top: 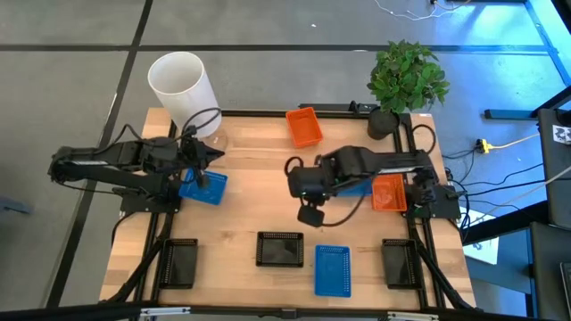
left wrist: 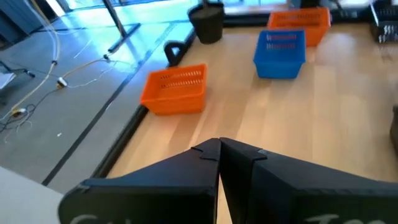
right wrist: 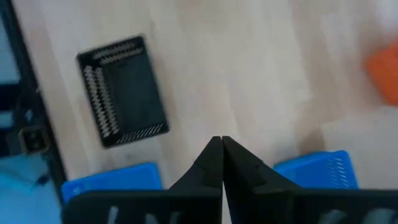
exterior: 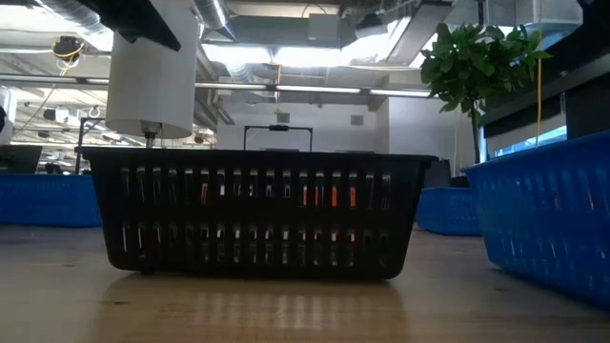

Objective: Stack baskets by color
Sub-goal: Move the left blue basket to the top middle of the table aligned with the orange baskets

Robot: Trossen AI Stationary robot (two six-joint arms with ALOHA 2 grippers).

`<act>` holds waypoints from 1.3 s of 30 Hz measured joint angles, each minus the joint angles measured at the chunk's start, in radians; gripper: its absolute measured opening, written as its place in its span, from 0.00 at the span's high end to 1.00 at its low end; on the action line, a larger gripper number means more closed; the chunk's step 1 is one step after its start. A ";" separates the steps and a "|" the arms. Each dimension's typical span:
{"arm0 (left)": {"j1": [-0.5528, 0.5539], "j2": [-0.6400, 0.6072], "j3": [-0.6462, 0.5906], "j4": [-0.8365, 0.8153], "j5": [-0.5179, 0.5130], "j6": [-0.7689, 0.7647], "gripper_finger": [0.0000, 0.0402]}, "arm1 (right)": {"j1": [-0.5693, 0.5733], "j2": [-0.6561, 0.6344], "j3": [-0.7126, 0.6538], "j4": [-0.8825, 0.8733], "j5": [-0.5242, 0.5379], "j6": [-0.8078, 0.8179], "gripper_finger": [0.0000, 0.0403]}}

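My left gripper (top: 214,154) (left wrist: 219,150) is shut and empty, just past the far side of a blue basket (top: 203,187) at mid left. My right gripper (top: 310,214) (right wrist: 221,146) points down over bare wood at the table's middle, shut and empty. Near the front edge sit three black baskets (top: 178,261) (top: 280,249) (top: 403,261) and a blue basket (top: 333,269). One orange basket (top: 304,126) (left wrist: 175,91) sits at the far edge. Another orange basket (top: 388,193) sits at the right, with a blue basket (top: 359,187) (left wrist: 280,53) beside it under my right arm.
A tall white cylinder (top: 183,85) stands at the far left corner and a potted plant (top: 406,80) at the far right. The low view is filled by the middle black basket (exterior: 257,214), with a blue basket (exterior: 553,214) to its right. Bare wood lies around the table's middle.
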 joint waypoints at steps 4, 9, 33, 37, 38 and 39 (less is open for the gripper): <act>0.000 0.072 0.108 -0.086 -0.052 -0.031 1.00 | 0.002 -0.035 0.000 0.000 0.088 0.030 1.00; 0.000 0.224 0.284 -0.350 -0.056 -0.250 1.00 | -0.014 -0.055 0.000 0.000 0.125 0.023 1.00; 0.077 0.565 0.378 -0.788 0.389 -0.668 1.00 | -0.051 -0.067 -0.001 0.000 0.167 -0.116 1.00; 0.077 0.591 0.377 -0.788 0.360 -0.660 1.00 | -0.051 -0.069 -0.001 0.000 0.168 -0.116 1.00; 0.077 0.592 0.379 -0.795 0.366 -0.636 1.00 | -0.051 -0.070 -0.001 0.000 0.168 -0.116 1.00; 0.077 0.595 0.379 -0.799 0.375 -0.623 1.00 | -0.051 -0.070 -0.001 0.000 0.168 -0.116 1.00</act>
